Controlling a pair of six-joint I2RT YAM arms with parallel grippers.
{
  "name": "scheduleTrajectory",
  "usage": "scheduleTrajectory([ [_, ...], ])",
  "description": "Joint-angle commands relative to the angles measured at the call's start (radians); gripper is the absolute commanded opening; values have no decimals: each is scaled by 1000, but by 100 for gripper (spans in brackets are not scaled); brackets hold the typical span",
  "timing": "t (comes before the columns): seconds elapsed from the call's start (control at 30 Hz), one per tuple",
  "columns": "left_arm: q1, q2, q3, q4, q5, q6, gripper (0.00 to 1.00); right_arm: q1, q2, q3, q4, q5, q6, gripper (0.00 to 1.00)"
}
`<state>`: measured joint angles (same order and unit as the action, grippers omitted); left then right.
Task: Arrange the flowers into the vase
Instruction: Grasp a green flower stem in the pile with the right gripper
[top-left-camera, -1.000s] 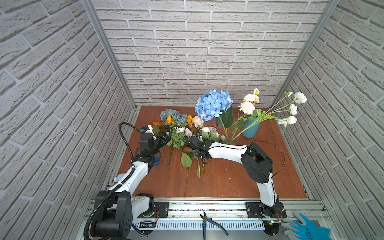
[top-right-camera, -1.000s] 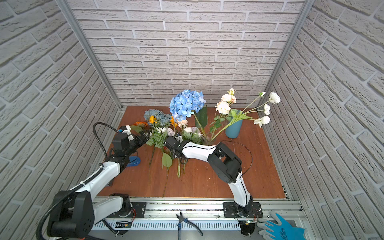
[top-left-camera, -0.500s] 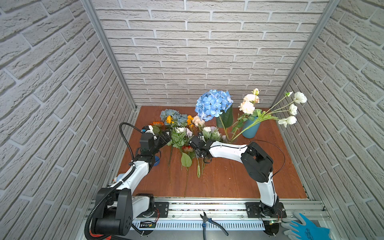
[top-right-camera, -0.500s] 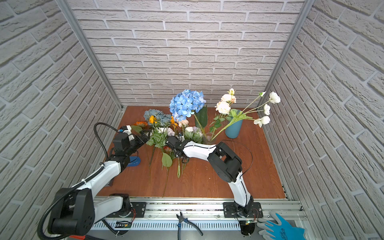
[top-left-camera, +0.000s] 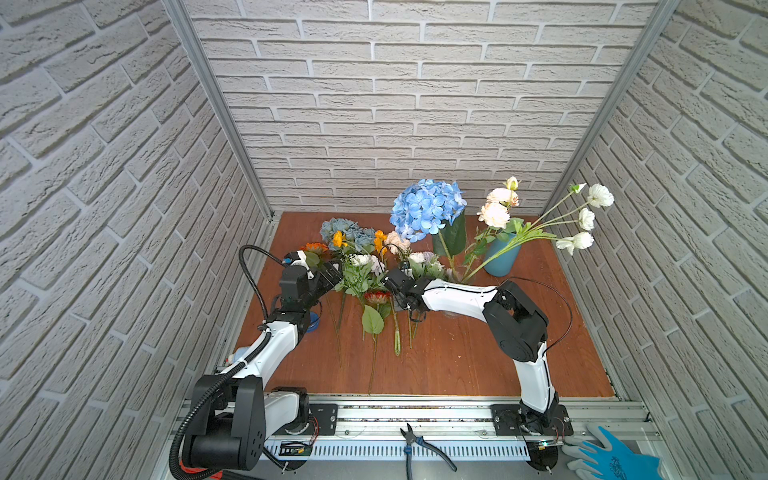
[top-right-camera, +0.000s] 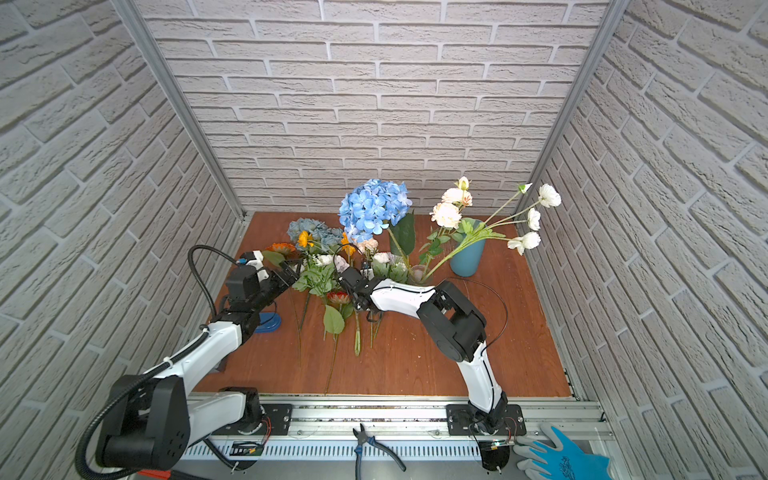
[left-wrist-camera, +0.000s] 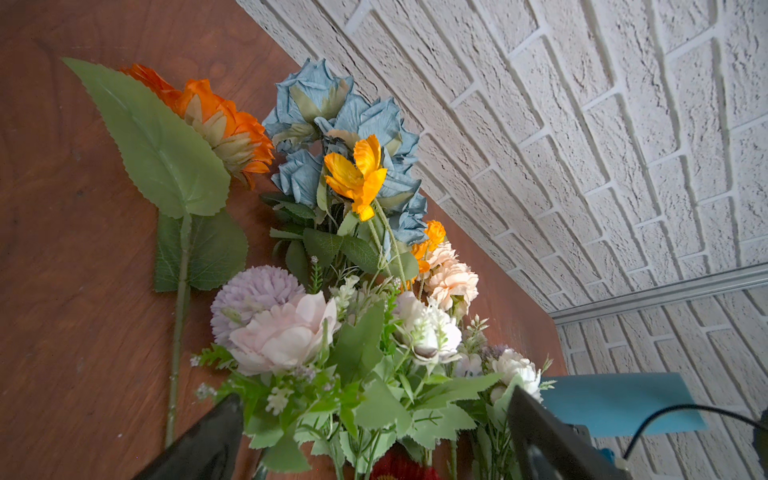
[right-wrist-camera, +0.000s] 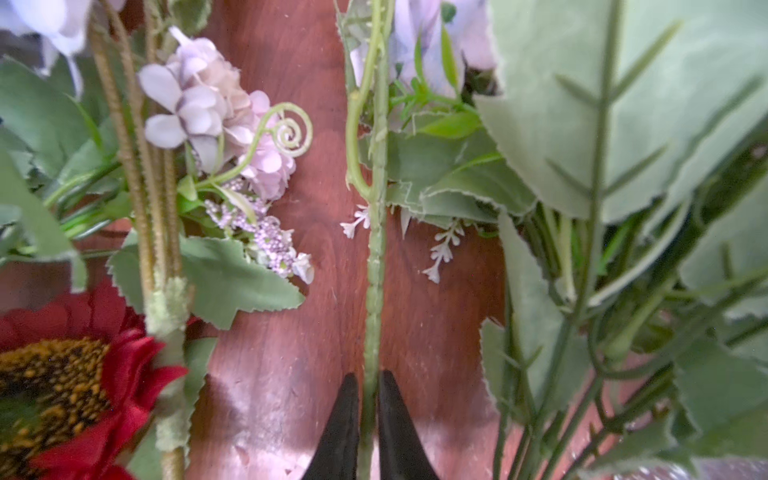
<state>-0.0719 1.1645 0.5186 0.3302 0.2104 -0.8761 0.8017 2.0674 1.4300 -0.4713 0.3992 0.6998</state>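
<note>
A teal vase (top-left-camera: 503, 259) (top-right-camera: 467, 257) at the back right holds peach roses (top-left-camera: 494, 214) and white poppies (top-left-camera: 586, 218). A blue hydrangea (top-left-camera: 428, 208) stands upright beside it. The other flowers (top-left-camera: 361, 266) (top-right-camera: 320, 270) lie in a heap on the wooden table, among them a red daisy (top-left-camera: 376, 297) (right-wrist-camera: 62, 374) and an orange daisy (left-wrist-camera: 224, 120). My right gripper (top-left-camera: 397, 284) (top-right-camera: 353, 282) (right-wrist-camera: 368, 376) is low over the heap, shut on a knobbly green stem (right-wrist-camera: 376, 266). My left gripper (top-left-camera: 332, 272) (top-right-camera: 291, 272) (left-wrist-camera: 374, 395) is open, its fingers (left-wrist-camera: 208, 440) either side of a lilac-white bunch's (left-wrist-camera: 286, 328) leaves.
A small blue object (top-left-camera: 313, 322) lies on the table under the left arm. Pliers (top-left-camera: 419, 449) rest on the front rail and a blue glove (top-left-camera: 611, 457) lies at the front right corner. Brick-pattern walls close in three sides.
The right gripper has nudged slightly among the lying stems. The left arm and the flowers stand as before.
</note>
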Motion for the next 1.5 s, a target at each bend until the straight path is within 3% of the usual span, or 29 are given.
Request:
scheduleTrajectory([
  [0.0, 11, -4, 4, 57, 7, -3, 98, -6, 2, -11, 23, -15, 11, 14],
  [0.17, 11, -5, 7, 58, 7, -3, 98, -12, 6, -9, 30, -22, 12, 15],
  [0.47, 12, -8, 5, 57, 7, -3, 98, -17, -7, -15, 34, -26, 4, 6],
  [0.77, 12, -12, 0, 56, 4, -2, 98, -19, -140, -92, 127, -33, -24, 5],
  [1.27, 12, -17, -5, 100, 40, -14, 98, -45, -351, -214, 299, -195, -63, 5],
  [1.47, 12, 4, -6, 135, 68, -30, 98, -48, -381, -226, 417, -335, -154, 5],
])
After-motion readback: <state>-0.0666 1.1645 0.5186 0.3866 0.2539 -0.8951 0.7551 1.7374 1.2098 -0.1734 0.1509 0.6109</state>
